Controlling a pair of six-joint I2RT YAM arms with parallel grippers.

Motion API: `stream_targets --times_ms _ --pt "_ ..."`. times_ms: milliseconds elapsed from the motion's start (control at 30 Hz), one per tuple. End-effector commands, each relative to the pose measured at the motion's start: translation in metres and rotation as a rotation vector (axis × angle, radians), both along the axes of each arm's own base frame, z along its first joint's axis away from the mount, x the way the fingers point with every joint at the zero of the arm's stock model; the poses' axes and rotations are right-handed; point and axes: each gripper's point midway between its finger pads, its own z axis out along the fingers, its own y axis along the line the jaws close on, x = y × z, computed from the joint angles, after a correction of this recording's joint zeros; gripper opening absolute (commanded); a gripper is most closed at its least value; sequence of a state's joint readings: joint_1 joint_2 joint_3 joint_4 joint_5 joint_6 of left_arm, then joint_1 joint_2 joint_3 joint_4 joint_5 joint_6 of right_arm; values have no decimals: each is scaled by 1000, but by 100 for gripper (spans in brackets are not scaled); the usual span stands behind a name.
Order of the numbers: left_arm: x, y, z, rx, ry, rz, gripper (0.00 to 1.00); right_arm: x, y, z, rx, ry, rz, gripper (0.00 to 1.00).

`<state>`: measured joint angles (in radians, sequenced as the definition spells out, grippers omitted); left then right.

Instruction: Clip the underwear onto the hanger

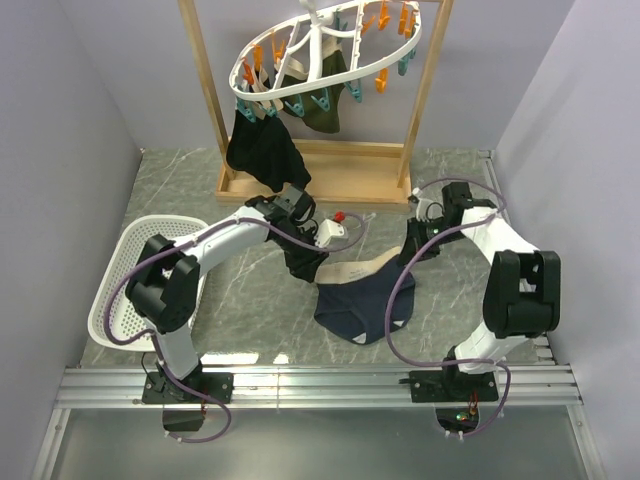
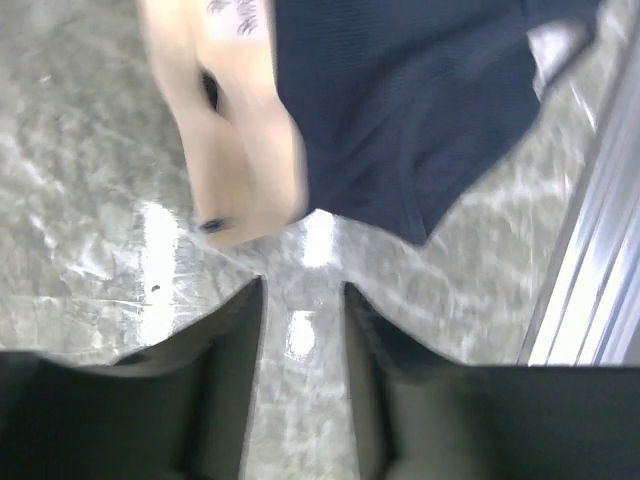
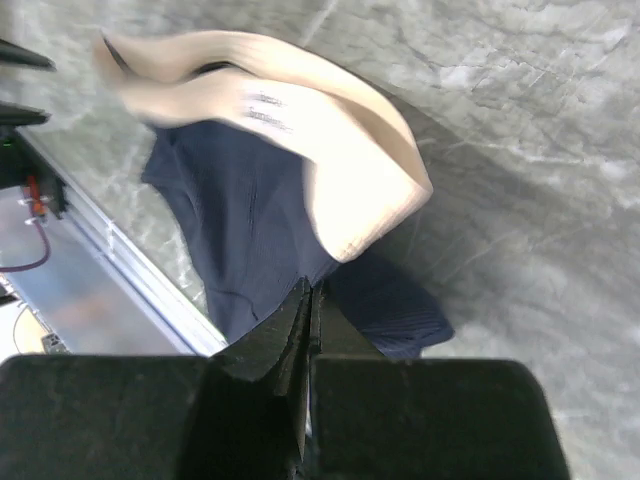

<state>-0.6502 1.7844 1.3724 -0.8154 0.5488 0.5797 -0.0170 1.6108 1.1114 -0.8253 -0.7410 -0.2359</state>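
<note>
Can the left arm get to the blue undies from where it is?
Probably yes. The left gripper is open and the underwear is just ahead of its fingers, nothing between.

The left gripper [image 2: 303,305] is standing open, its 2 dark fingers [image 2: 230,350] rising from the bottom edge with a narrow gap between them, and nothing is sitting in that gap. The grey marbled table [image 2: 80,200] is showing through it, with bright glare spots shining just beyond the tips. The underwear [image 2: 400,120] is filling the upper part of the view, blurred: navy fabric is spreading to the right, and its pale beige waistband [image 2: 240,150] is running down the left side, bearing dark print near the top. The fabric is sitting apart from both fingers. A pale metal rail [image 2: 590,280] is running along the right edge
</note>
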Motion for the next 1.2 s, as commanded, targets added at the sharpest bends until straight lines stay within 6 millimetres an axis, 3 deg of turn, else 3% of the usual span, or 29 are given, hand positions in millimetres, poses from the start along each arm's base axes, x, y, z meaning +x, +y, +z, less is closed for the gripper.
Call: stream_targets --times_ms 0,100,167,300,433,533,633,733,767,833,867,967,1033,1100,1133,1167 --pt "32 -8 11 -55 -37 220 46 13 -3 -24 -44 -1 -38 0" --pt "47 -3 18 -127 -6 383 48 17 -22 -36 -102 -12 -78 0" --pt "60 -1 28 -171 -57 475 55 19 -35 -40 -138 -20 -115 0" --pt "54 -2 16 -181 53 633 56 22 -53 -48 -181 -11 -180 0" --pt "49 -8 -13 -152 179 687 56 26 -70 -59 -248 2 -251 0" --pt "50 -19 -24 -181 242 702 56 23 -73 -68 -265 42 -251 0" --pt "59 -29 -30 -201 270 732 55 18 -71 -75 -260 111 -243 9" --pt "69 -37 -33 -228 281 756 53 21 -75 -75 -268 107 -262 30" --pt "70 -39 -35 -227 296 768 51 24 -76 -75 -270 101 -275 42" --pt "74 -44 -39 -225 323 774 48 29 -73 -75 -247 105 -273 48" --pt "74 -47 -40 -225 330 768 42 31 -71 -75 -238 114 -274 50" --pt "82 -51 -35 -220 275 774 20 39 -71 -76 -226 116 -279 50" --pt "79 -67 -20 -224 202 741 12 41 -68 -79 -207 121 -271 46" --pt "74 -85 -12 -206 123 717 3 42 -64 -84 -181 147 -259 35" --pt "71 -92 -11 -198 108 709 1 40 -60 -85 -162 163 -245 22" --pt "66 -99 -11 -191 102 689 0 40 -59 -86 -156 170 -241 16"
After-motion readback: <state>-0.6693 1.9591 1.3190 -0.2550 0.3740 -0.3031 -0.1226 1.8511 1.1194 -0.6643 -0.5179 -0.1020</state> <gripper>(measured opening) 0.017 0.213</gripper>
